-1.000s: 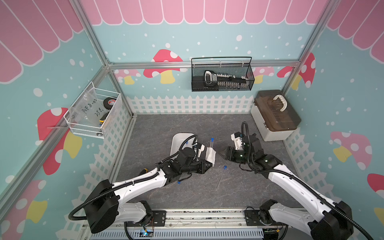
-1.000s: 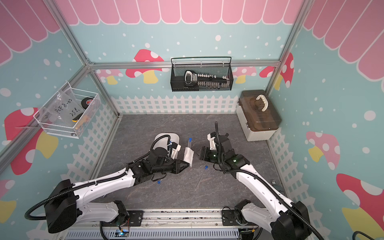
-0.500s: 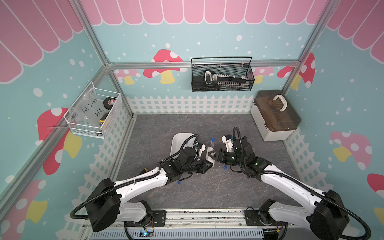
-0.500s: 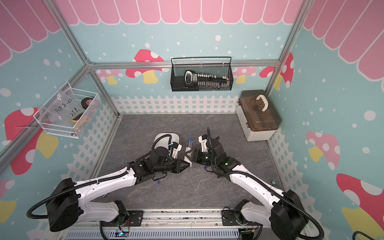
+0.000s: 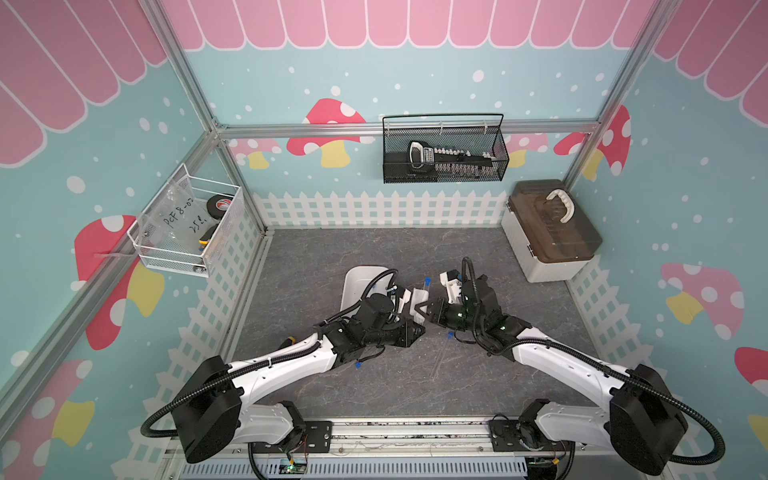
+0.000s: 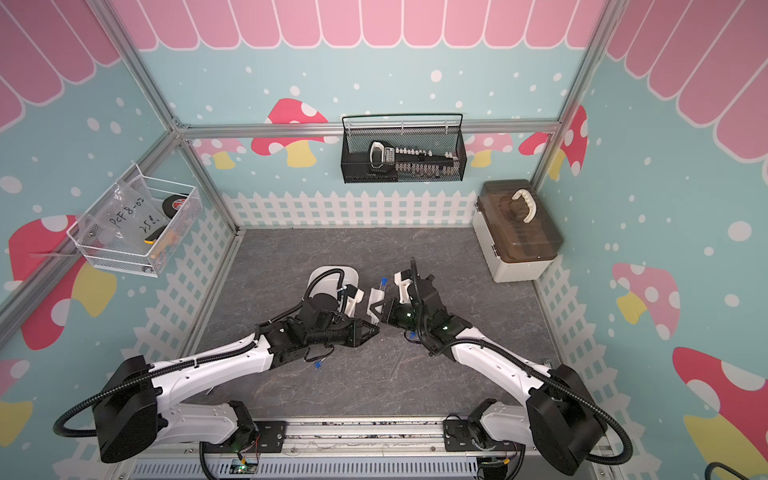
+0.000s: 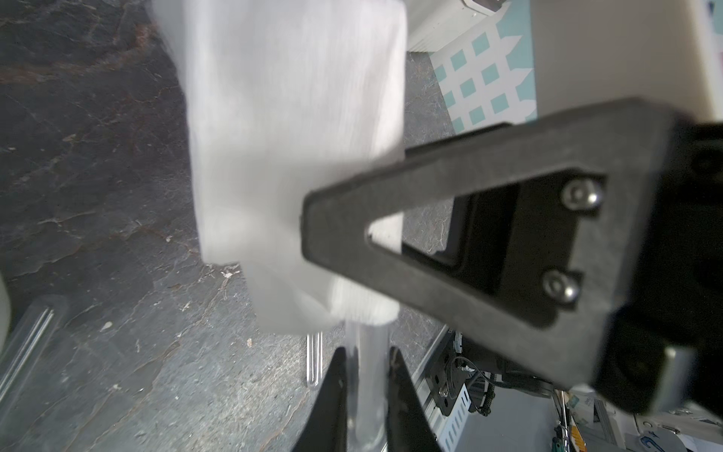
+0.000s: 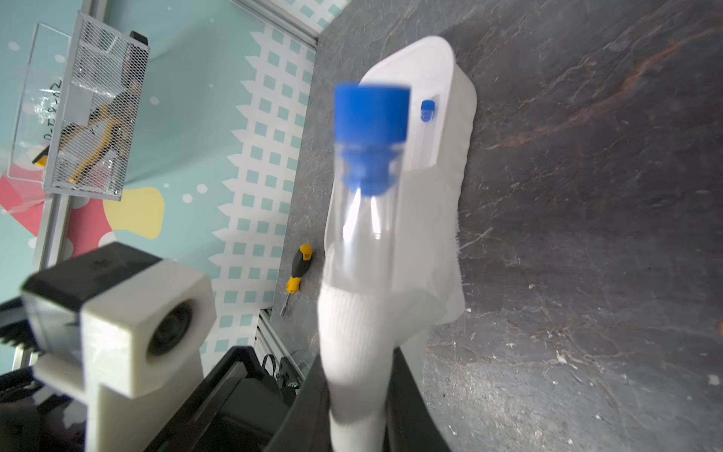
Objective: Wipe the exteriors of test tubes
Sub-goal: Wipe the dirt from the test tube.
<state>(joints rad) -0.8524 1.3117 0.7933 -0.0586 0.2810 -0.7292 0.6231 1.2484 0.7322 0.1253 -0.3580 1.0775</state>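
My left gripper (image 7: 367, 352) is shut on the lower end of a clear test tube (image 7: 369, 391), holding it up off the table. A white cloth (image 7: 289, 148) is wrapped round the tube's middle. My right gripper (image 8: 358, 375) is shut on that cloth (image 8: 360, 332), and the tube's blue cap (image 8: 369, 113) sticks out beyond it. In both top views the two grippers (image 5: 420, 328) (image 5: 424, 309) meet at the cloth (image 6: 374, 303) just right of the white tray (image 5: 353, 286). Another capped tube (image 8: 427, 110) lies in the tray. A loose tube (image 5: 440, 357) lies on the table.
A second blue cap (image 5: 358, 365) shows under my left arm. A yellow-handled screwdriver (image 8: 297, 266) lies by the left fence. A brown-lidded storage box (image 5: 548, 232) stands at the back right. A black mesh basket (image 5: 444, 153) and a white wire basket (image 5: 187, 228) hang on the walls.
My right gripper has moved left to the tube held by my left gripper and closed on the cloth around it. The left arm has stayed where it was.
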